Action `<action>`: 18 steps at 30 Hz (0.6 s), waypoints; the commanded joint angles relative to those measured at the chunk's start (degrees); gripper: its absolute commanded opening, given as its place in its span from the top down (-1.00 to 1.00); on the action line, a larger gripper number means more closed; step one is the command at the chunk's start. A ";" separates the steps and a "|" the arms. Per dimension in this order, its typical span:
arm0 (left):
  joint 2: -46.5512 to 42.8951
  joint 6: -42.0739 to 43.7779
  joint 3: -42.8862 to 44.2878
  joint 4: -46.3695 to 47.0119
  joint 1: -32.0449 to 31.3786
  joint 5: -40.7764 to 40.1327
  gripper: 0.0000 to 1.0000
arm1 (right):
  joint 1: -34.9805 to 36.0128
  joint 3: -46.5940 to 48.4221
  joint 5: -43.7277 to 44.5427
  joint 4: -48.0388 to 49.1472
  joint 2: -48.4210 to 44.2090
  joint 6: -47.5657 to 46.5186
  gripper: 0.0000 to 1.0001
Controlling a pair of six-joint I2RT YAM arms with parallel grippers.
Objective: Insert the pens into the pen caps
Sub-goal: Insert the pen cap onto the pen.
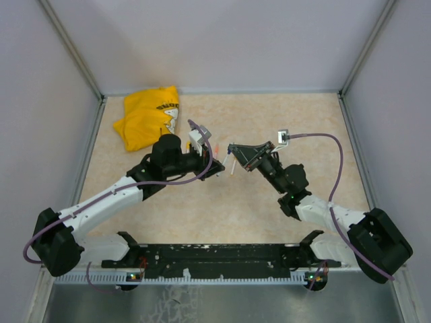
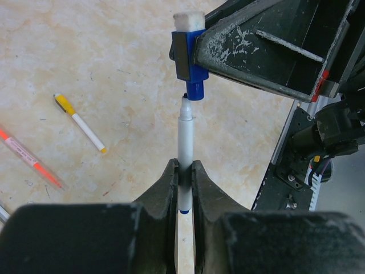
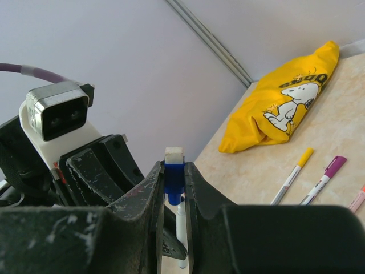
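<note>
My left gripper (image 2: 184,165) is shut on a pen (image 2: 186,142) with a grey-white barrel, held tip up. Right above it, my right gripper (image 3: 174,171) is shut on a blue pen cap (image 3: 174,180) topped with a white block. In the left wrist view the pen's dark tip sits just under the mouth of the blue cap (image 2: 191,63), almost touching it and roughly in line. Both grippers meet above the middle of the table, left gripper (image 1: 217,167) facing right gripper (image 1: 233,151).
A yellow-capped pen (image 2: 80,121) and an orange-red pen (image 2: 31,160) lie on the table to the left. The right wrist view also shows a purple-capped pen (image 3: 324,178). A crumpled yellow cloth (image 1: 149,116) sits at the back left by the wall.
</note>
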 commanded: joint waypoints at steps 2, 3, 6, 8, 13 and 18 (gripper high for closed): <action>-1.28 0.28 -0.02 2.33 -0.36 -0.28 1.00 | -0.41 -0.09 -0.45 2.80 -0.11 -1.51 0.93; -1.37 0.27 -0.07 2.43 -0.35 -0.29 1.00 | -0.41 -0.09 -0.54 2.64 -0.13 -1.59 0.93; -1.40 0.06 -0.12 2.63 -0.36 -0.38 1.00 | -0.41 -0.30 -0.83 2.13 -0.04 -1.96 0.92; -1.38 -0.08 -0.11 2.82 -0.36 -0.38 1.00 | -0.41 -0.41 -1.05 2.04 0.20 -2.07 0.91; -1.38 -0.19 -0.18 2.99 -0.41 -0.42 1.00 | -0.40 -0.49 -1.79 2.18 0.87 -1.70 0.89; -1.55 -0.23 -0.38 2.86 -0.36 -0.45 1.00 | -0.37 0.13 1.20 2.76 0.57 -0.59 0.90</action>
